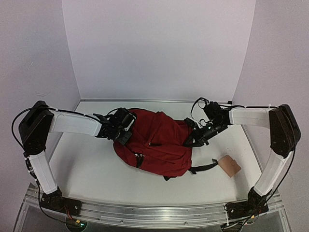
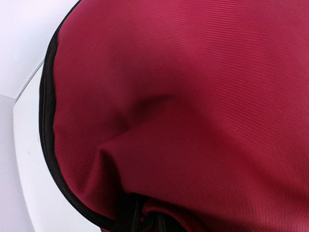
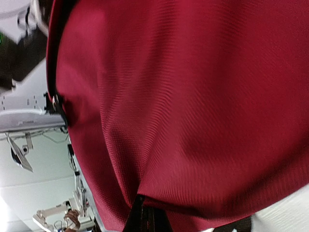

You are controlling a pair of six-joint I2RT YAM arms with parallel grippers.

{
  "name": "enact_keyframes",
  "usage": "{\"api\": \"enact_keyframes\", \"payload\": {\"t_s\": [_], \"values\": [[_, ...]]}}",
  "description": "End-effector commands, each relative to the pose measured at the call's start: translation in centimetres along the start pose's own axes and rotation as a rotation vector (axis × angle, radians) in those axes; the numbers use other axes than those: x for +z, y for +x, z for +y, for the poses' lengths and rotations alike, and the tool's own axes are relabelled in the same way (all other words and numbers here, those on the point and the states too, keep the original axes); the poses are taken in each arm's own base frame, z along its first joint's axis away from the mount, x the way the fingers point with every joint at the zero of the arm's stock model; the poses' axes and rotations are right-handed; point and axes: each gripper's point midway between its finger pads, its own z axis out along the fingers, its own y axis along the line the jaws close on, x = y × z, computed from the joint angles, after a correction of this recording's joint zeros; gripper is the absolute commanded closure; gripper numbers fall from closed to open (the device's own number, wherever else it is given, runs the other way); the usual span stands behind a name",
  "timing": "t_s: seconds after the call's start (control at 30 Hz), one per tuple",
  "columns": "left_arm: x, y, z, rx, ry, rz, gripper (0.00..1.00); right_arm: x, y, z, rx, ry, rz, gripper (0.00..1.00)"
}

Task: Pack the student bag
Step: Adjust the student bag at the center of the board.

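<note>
The student bag [image 1: 157,142], dark red with black straps and zips, lies in the middle of the table. My left gripper [image 1: 121,129] is at the bag's left edge and my right gripper [image 1: 195,136] at its right edge. In the left wrist view red fabric [image 2: 183,96] fills the frame and gathers into a fold pinched at the bottom centre, where my left gripper [image 2: 145,223] is shut on it. In the right wrist view the fabric [image 3: 193,96] likewise bunches into my right gripper [image 3: 148,220]. The fingers are mostly hidden by cloth.
A small tan flat object [image 1: 230,165] lies on the table right of the bag, beside a loose black strap [image 1: 203,168]. White walls close in the back and both sides. A metal rail [image 1: 154,212] runs along the near edge.
</note>
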Motion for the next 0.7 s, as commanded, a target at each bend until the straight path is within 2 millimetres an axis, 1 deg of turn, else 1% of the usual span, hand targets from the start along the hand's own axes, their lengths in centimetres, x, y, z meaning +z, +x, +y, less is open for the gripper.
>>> {"api": "enact_keyframes", "payload": {"t_s": [0.0, 0.03, 0.07, 0.13, 0.2, 0.23, 0.27, 0.33, 0.37, 0.47, 0.53, 0.6, 0.67], "values": [[0.8, -4.1, 1.0, -0.075, 0.035, -0.081, 0.85, 2.0, 3.0, 2.5, -0.082, -0.042, 0.084, 0.92], [0.7, -4.2, 1.0, -0.086, 0.042, -0.083, 0.83, 1.9, 2.8, 2.5, -0.089, -0.035, 0.082, 0.86], [0.1, -4.3, 1.1, -0.108, 0.050, -0.091, 0.81, 1.6, 2.6, 2.6, -0.101, -0.019, 0.074, 0.79], [-1.3, -4.1, 1.4, -0.151, 0.072, -0.104, 0.78, 0.6, 2.2, 3.2, -0.150, 0.007, 0.048, 0.68], [-2.9, -3.4, 1.5, -0.211, 0.112, -0.119, 0.74, -0.7, 1.7, 4.2, -0.229, 0.043, 0.007, 0.55], [-4.0, -3.2, 1.6, -0.243, 0.139, -0.137, 0.70, -1.4, 1.4, 4.6, -0.290, 0.071, -0.007, 0.49], [-5.4, -3.3, 1.9, -0.290, 0.162, -0.163, 0.66, -2.2, 0.9, 5.2, -0.336, 0.102, -0.012, 0.46], [-7.5, -2.6, 1.8, -0.356, 0.227, -0.198, 0.62, -3.6, -0.5, 5.4, -0.433, 0.199, -0.021, 0.44], [-8.5, -2.5, 1.4, -0.381, 0.283, -0.219, 0.60, -4.2, -1.2, 5.7, -0.465, 0.226, -0.026, 0.43], [-11.6, -2.6, 0.9, -0.464, 0.405, -0.292, 0.55, -4.7, -3.1, 7.4, -0.555, 0.235, -0.054, 0.43], [-12.6, -2.4, 0.8, -0.507, 0.445, -0.313, 0.54, -3.6, -3.7, 8.2, -0.621, 0.244, -0.034, 0.43], [-13.2, -2.2, 0.8, -0.558, 0.471, -0.324, 0.54, -2.4, -4.2, 9.2, -0.692, 0.252, -0.016, 0.45], [-13.5, -2.2, 0.6, -0.590, 0.498, -0.332, 0.54, -0.6, -4.5, 10.0, -0.762, 0.268, 0.012, 0.49]]}}
